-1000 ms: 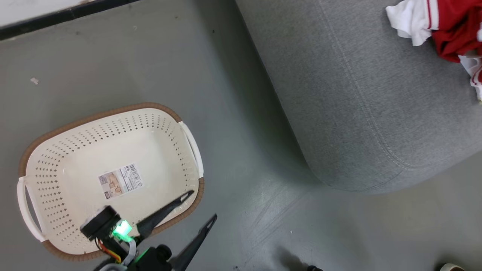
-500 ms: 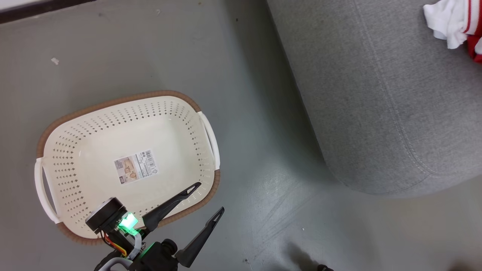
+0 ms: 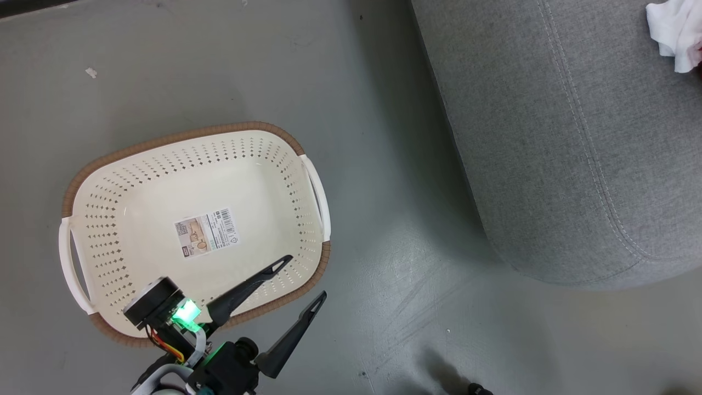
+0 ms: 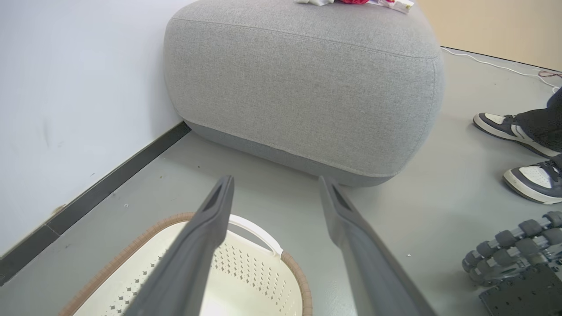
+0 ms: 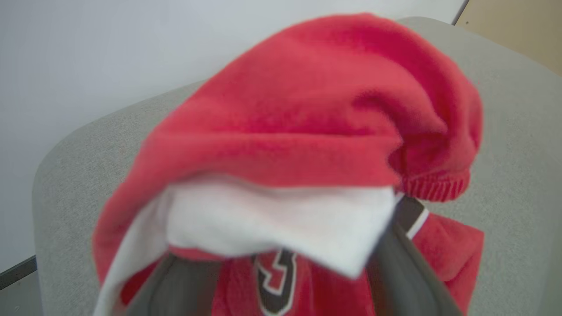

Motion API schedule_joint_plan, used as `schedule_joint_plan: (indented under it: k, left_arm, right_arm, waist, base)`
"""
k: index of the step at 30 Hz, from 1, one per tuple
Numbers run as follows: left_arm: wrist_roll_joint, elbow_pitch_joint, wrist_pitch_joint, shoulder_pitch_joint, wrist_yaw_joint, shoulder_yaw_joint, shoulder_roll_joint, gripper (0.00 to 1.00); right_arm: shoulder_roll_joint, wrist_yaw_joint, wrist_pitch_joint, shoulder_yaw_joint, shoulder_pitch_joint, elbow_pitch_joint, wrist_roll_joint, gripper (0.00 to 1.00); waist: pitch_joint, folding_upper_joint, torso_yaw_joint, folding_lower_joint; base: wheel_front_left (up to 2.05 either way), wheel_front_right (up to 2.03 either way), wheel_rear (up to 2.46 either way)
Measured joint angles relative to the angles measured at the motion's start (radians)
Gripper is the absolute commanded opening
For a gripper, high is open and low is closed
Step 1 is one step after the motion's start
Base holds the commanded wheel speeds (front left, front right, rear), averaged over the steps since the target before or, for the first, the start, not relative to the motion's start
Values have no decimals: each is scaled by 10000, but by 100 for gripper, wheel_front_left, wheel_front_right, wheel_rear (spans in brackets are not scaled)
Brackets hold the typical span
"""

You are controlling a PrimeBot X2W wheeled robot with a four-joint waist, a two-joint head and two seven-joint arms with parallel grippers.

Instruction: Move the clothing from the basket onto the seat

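Seeing left gripper (image 3: 305, 276) splayed wide over near rim of basket (image 3: 181, 134), paper label (image 3: 207, 233) on its floor. Further out, on seat (image 3: 548, 137), seeing right gripper (image 5: 285, 228) fingers spread apart, draped in blurred clothing (image 5: 307, 109): soft red fabric, white band, black-and-white numeral, heaped on the cushion.

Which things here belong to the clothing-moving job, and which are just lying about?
Job: red clothing, cream laundry basket, grey seat.
Lying about: person's sneakers, white cable, paper scrap on the floor.
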State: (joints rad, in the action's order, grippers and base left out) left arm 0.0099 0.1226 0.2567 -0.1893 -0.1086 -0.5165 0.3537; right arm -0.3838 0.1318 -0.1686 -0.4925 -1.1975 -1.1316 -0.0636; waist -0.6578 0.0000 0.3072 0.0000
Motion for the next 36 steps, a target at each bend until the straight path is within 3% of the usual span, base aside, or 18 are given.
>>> schedule_joint_plan:
  k: [17, 24, 36]
  left_arm:
    - [-27, -234, 0, -368, -12, -127, -111, 100]
    - [-134, -355, 0, -540, -12, -184, -410, 100]
    - [-274, -529, 0, -910, -12, -230, -880, 100]
  right_arm:
    - [232, 0, -500, -301, -169, -92, -600, 100]
    - [374, 0, -713, -207, -152, 29, -819, 100]
    - [600, 0, -826, -245, -44, 1346, -779, 100]
  waist:
    - [364, 0, 96, 0]
    - [675, 0, 123, 0]
    - [1419, 0, 110, 0]
  base:
    - [0, 0, 0]
    - [0, 0, 0]
    - [0, 0, 0]
